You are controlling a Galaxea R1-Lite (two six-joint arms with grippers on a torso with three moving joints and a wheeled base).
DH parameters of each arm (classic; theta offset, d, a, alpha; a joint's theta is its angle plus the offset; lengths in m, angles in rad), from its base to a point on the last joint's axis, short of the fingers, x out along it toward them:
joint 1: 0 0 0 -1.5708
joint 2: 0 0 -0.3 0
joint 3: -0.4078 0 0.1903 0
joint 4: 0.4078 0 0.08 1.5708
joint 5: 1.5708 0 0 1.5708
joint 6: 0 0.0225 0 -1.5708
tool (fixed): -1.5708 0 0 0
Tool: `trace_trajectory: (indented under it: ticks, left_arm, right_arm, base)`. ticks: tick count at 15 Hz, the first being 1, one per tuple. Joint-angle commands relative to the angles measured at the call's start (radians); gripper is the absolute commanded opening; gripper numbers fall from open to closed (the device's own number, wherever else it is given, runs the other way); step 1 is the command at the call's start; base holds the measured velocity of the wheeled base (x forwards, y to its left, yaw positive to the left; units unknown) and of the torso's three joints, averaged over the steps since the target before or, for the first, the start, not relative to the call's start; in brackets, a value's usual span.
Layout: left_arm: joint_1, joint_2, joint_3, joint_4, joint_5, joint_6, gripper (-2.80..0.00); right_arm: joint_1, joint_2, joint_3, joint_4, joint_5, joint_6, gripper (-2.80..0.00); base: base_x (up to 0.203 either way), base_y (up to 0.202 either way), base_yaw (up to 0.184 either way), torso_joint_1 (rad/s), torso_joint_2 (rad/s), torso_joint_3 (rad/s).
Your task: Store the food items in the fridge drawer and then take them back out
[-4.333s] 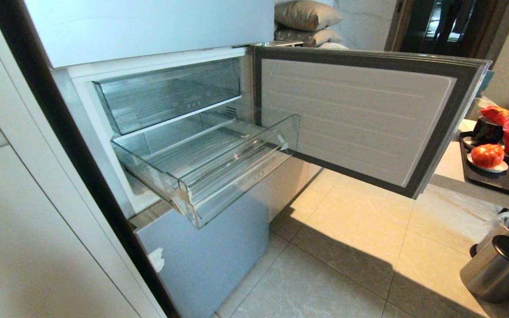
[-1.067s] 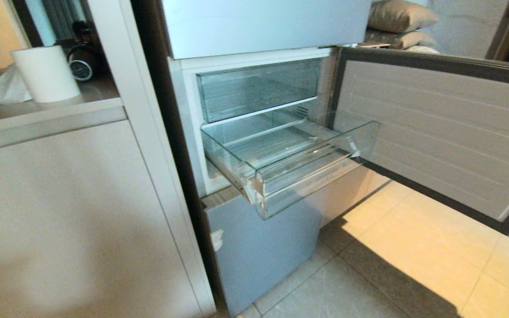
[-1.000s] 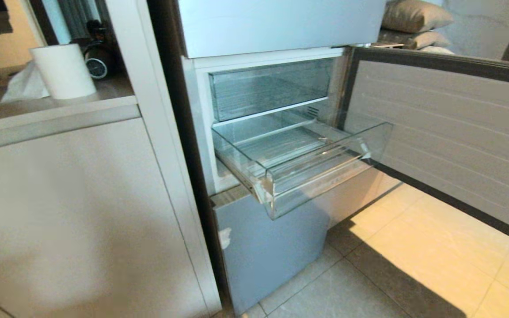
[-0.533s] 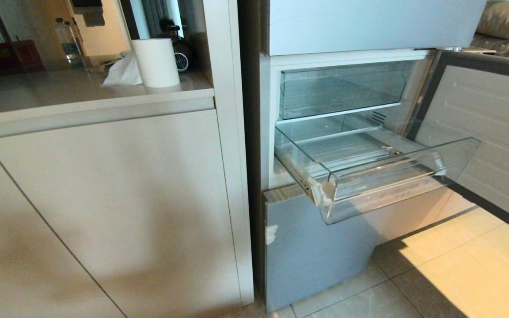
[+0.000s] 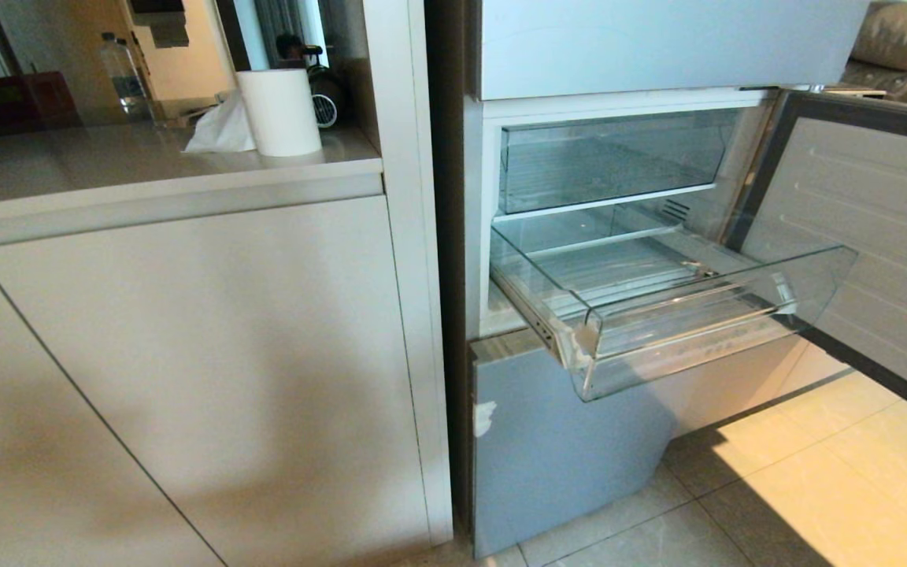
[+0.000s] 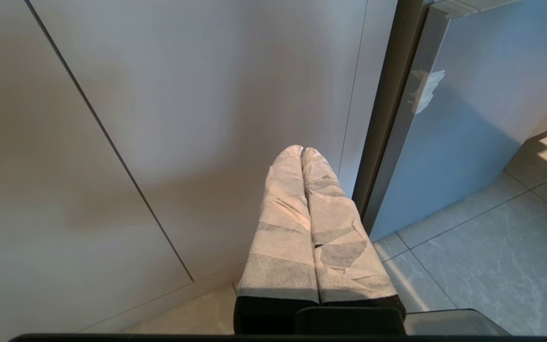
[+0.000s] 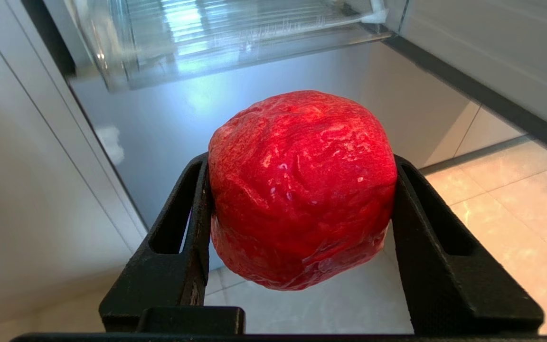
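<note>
A glossy red food item (image 7: 302, 190) sits clamped between the black fingers of my right gripper (image 7: 302, 161), which is shut on it. It hangs low in front of the fridge (image 5: 564, 441), below the pulled-out fridge drawer (image 7: 235, 33). In the head view the clear drawer (image 5: 682, 307) juts out with nothing in it, and neither gripper shows there. My left gripper (image 6: 302, 151) is shut, its wrapped fingers pressed together and holding nothing. It points at the cabinet's foot beside the fridge's lower blue panel (image 6: 468, 118).
The fridge door (image 5: 879, 236) stands open to the right of the drawer. A second clear bin (image 5: 611, 157) sits above the drawer. The white cabinet (image 5: 186, 354) fills the left; its counter carries a paper roll (image 5: 279, 110) and a bottle (image 5: 124, 75). Tiled floor (image 5: 816, 488) lies below.
The head view has swung left: the fridge now sits on the right and the cabinet fills the left. Over the last half second it has held still. The drawer stays pulled out.
</note>
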Motion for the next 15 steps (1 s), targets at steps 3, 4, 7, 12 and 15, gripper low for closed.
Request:
trace_trajectory:
  ticks: [3, 4, 7, 12, 15]
  left_arm:
    - [0.001, -0.001, 0.0, 0.001, 0.0, 0.0, -2.8]
    - [0.0, -0.001, 0.001, 0.001, 0.0, 0.001, -2.8]
    - [0.0, -0.001, 0.0, 0.001, 0.0, 0.001, -2.8]
    - [0.0, -0.001, -0.001, 0.001, 0.0, 0.001, -2.8]
    - [0.0, -0.001, 0.001, 0.001, 0.0, 0.001, -2.8]
  right_arm:
    - [0.0, 0.607, -0.311, -0.056, 0.023, 0.071, -2.8]
    - [0.001, 0.727, -0.384, -0.084, 0.034, 0.082, -2.8]
    - [0.0, 1.081, -0.619, -0.175, 0.056, 0.099, -2.8]
    - [0.0, 1.566, -1.107, -0.279, 0.083, 0.102, -2.8]
    - [0.003, 1.719, -1.254, -0.303, 0.107, 0.105, -2.8]
  base:
    - [0.0, 0.0, 0.0, 0.0, 0.0, 0.0]
    - [0.0, 0.0, 0.0, 0.0, 0.0, 0.0]
    - [0.0, 0.0, 0.0, 0.0, 0.0, 0.0]
    - [0.0, 0.0, 0.0, 0.0, 0.0, 0.0]
    - [0.0, 0.0, 0.0, 0.0, 0.0, 0.0]
